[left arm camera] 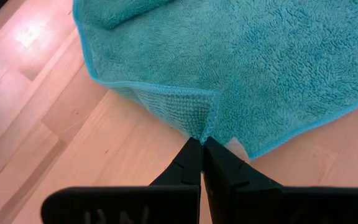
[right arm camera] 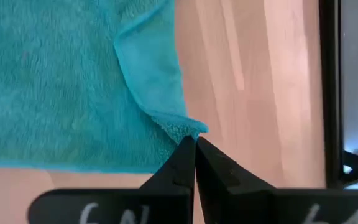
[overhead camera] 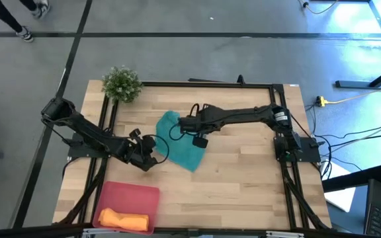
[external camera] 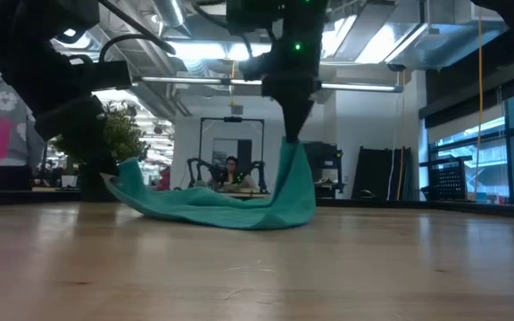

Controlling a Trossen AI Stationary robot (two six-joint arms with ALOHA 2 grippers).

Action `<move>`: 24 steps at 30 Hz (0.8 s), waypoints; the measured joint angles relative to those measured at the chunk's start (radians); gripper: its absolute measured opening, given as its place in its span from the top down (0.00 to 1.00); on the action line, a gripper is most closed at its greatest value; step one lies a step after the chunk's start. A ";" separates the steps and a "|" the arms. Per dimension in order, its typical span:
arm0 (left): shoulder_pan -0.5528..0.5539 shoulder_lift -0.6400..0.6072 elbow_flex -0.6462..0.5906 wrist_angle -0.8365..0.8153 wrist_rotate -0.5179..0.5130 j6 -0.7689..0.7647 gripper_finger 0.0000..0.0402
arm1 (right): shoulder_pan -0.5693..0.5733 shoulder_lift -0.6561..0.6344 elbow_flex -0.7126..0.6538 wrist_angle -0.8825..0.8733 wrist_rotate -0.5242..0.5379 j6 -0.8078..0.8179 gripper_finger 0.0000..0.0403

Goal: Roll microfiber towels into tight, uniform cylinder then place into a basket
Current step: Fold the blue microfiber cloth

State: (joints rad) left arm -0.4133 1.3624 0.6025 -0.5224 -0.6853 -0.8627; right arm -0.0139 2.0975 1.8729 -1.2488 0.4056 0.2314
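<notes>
Towels, two in number: one teal towel [overhead camera: 180,147] lying near the middle of the wooden tabletop [overhead camera: 243,172], and one orange towel [overhead camera: 123,219], already rolled, resting inside the single pink-red basket [overhead camera: 132,196] at the near left corner. The orange roll lies with its long axis running left to right along the basket's near side. The teal towel is spread loosely, its long axis running diagonally from far left to near right, with two corners lifted clear of the wood (seen in the low view as raised peaks, the right one higher). Left tool [left arm camera: 202,155], fingers pressed together on the towel's near-left corner, sits just left of the cloth. Right tool [right arm camera: 194,152], fingers likewise closed on a folded corner of the teal towel, holds it at the cloth's far right edge. One small potted plant [overhead camera: 122,84] stands at the far left corner of the tabletop, well apart from the towel.
</notes>
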 joint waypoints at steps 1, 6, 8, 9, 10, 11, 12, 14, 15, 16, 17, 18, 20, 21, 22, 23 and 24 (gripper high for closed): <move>0.000 0.000 0.000 0.001 0.000 0.000 1.00 | 0.000 -0.001 -0.019 0.025 0.000 0.000 0.98; 0.000 0.000 0.000 0.002 0.000 -0.003 1.00 | 0.000 -0.003 -0.058 0.058 -0.038 0.000 0.98; 0.000 0.000 0.000 0.003 0.000 -0.003 1.00 | -0.003 -0.003 -0.062 0.066 -0.072 0.000 0.97; 0.000 0.000 0.000 0.003 0.000 -0.004 1.00 | -0.003 -0.003 -0.062 0.071 -0.086 0.000 0.97; 0.000 0.000 0.000 0.003 0.000 -0.012 1.00 | -0.003 -0.003 -0.062 0.078 -0.105 0.002 0.96; 0.000 0.000 0.000 0.003 0.000 -0.022 1.00 | -0.006 -0.003 -0.061 0.082 -0.129 0.003 0.95; 0.001 0.000 0.000 0.003 0.000 -0.026 1.00 | -0.009 -0.003 -0.061 0.083 -0.159 0.003 0.93; 0.001 0.000 0.000 0.003 0.000 -0.027 1.00 | -0.017 -0.003 -0.061 0.085 -0.217 -0.001 0.88; 0.001 0.000 0.000 0.003 0.000 -0.028 1.00 | -0.020 -0.003 -0.061 0.089 -0.238 -0.005 0.85; 0.001 0.000 0.000 0.003 0.000 -0.028 1.00 | -0.023 -0.003 -0.061 0.096 -0.261 -0.011 0.82; 0.001 0.000 0.000 0.003 0.000 -0.028 1.00 | -0.025 -0.003 -0.061 0.106 -0.286 -0.025 0.79; 0.001 0.000 0.000 0.003 0.000 -0.028 1.00 | -0.027 -0.003 -0.061 0.118 -0.309 -0.030 0.76; 0.001 0.000 0.000 0.003 0.000 -0.028 1.00 | -0.031 -0.003 -0.061 0.154 -0.332 -0.030 0.70; 0.001 0.000 0.000 0.003 0.000 -0.028 1.00 | -0.034 -0.003 -0.061 0.173 -0.334 -0.030 0.67; 0.001 0.000 0.000 0.002 0.000 -0.027 1.00 | -0.036 -0.003 -0.061 0.192 -0.335 -0.034 0.65; 0.001 0.000 0.000 0.000 0.000 -0.026 1.00 | -0.039 -0.003 -0.061 0.211 -0.338 -0.041 0.63; 0.001 0.000 0.000 -0.002 0.000 -0.026 1.00 | -0.041 -0.003 -0.061 0.225 -0.340 -0.054 0.61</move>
State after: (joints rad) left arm -0.4126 1.3624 0.6025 -0.5242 -0.6853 -0.8890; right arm -0.0546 2.0945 1.8114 -1.0239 0.0654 0.1769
